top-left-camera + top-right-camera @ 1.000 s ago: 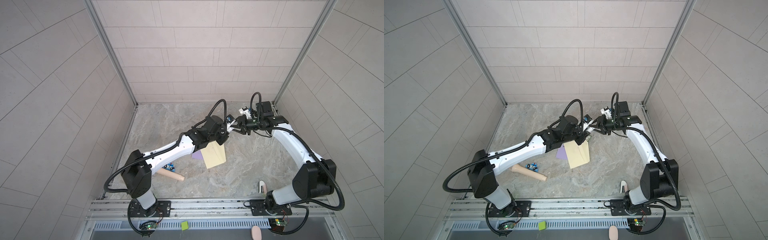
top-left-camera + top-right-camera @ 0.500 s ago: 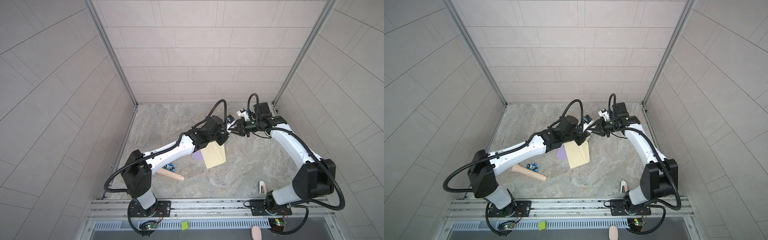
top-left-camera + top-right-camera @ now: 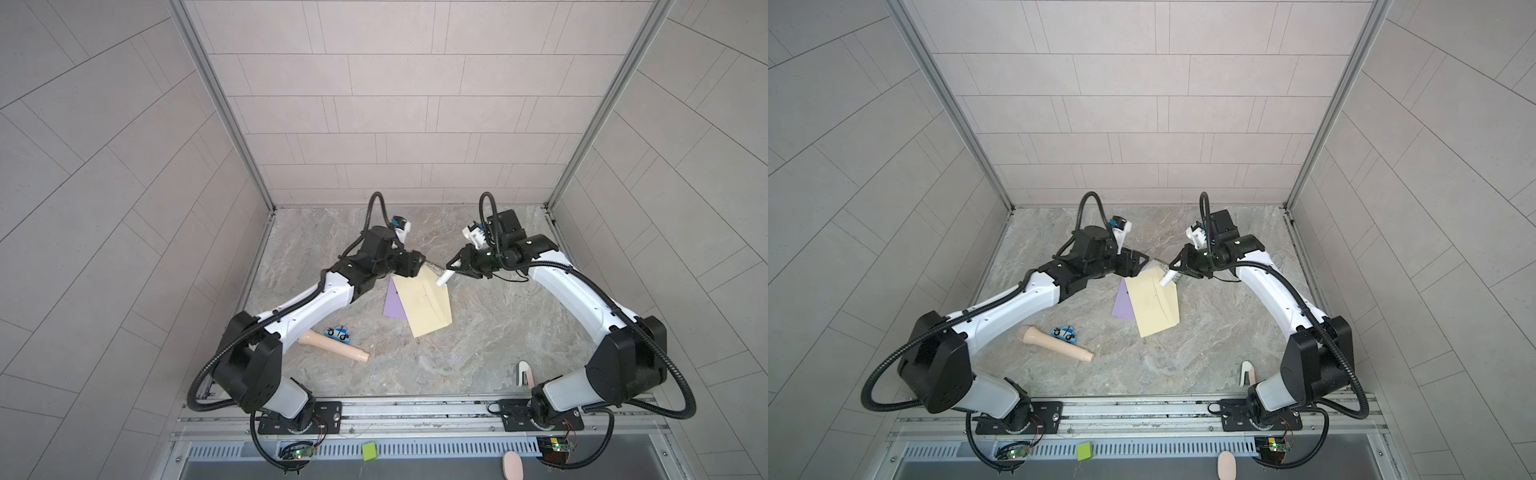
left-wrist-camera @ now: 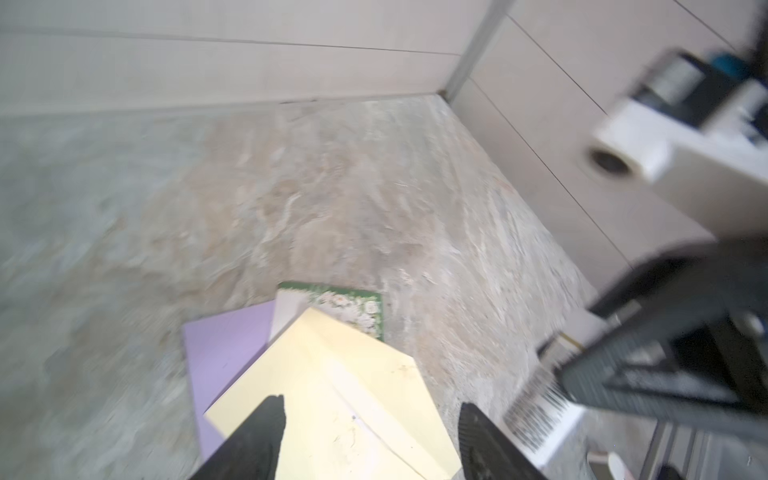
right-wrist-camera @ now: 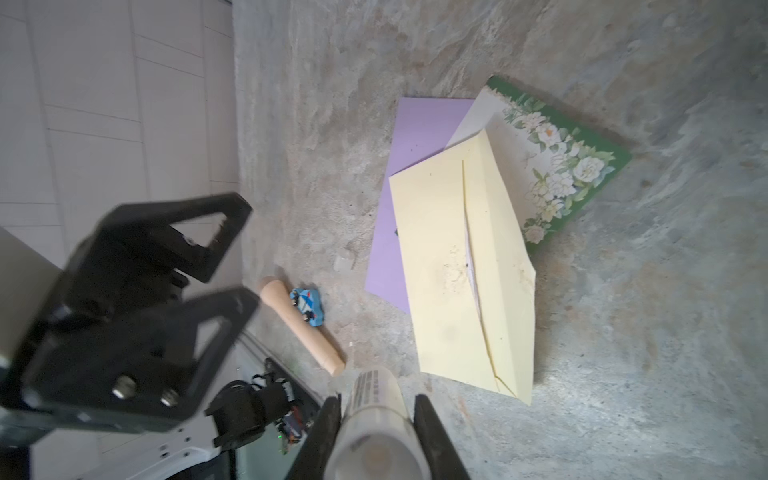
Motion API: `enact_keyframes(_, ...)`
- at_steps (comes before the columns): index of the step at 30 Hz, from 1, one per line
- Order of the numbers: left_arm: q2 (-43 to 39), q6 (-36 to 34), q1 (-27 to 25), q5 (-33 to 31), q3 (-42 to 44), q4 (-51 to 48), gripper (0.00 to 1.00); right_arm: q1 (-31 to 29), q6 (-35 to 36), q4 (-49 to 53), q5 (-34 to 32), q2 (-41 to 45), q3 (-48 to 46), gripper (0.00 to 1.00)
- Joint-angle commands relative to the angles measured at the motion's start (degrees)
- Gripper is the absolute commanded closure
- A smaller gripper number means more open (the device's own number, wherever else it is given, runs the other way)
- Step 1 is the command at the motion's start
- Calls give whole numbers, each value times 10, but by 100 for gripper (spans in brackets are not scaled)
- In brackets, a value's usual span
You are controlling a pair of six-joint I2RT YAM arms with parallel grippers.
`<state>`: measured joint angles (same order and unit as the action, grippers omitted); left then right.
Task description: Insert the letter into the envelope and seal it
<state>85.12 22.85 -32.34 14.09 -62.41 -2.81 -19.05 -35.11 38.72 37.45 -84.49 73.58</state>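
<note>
A yellow envelope [image 3: 424,305] [image 5: 457,270] lies flat on the stone table, its flap folded down. A green, flower-printed letter [image 5: 557,166] [image 4: 345,301] sticks out at the envelope's far end; I cannot tell whether it is inside or underneath. My left gripper [image 3: 417,266] [image 4: 372,409] hovers open over that end, with nothing between its fingers. My right gripper [image 3: 455,270] [image 5: 376,401] is shut on a white glue stick [image 3: 442,279] [image 5: 374,419], whose tip hangs just above the envelope's far right corner.
A purple sheet [image 3: 392,303] [image 5: 419,137] lies under the envelope's left side. A wooden handle [image 3: 332,343] and a small blue toy car [image 3: 337,331] sit at the front left. A small white object [image 3: 523,372] lies near the right arm's base.
The two grippers met tip to tip at the glue stick before. The left gripper has opened and pulled back to the left, and the right gripper keeps the stick.
</note>
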Motion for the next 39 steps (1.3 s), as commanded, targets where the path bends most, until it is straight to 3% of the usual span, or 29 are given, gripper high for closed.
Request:
enact_keyframes(1,-3,168,40,11,14,-48,27,-73,38,-36,-174,4,-9,100)
enact_keyframes(4,7,199,43,4,14,-102,27,-129,60,-62,-274,-12,-16,100)
enact_keyframes(8,22,242,44,-18,5,-151,30,-156,72,-122,-327,-31,-45,100)
enact_keyframes(21,153,299,49,63,-54,-176,32,-194,100,-222,-319,-115,-74,100)
enact_keyframes(39,235,291,61,94,-82,-187,32,-244,183,-261,-413,-150,-115,100)
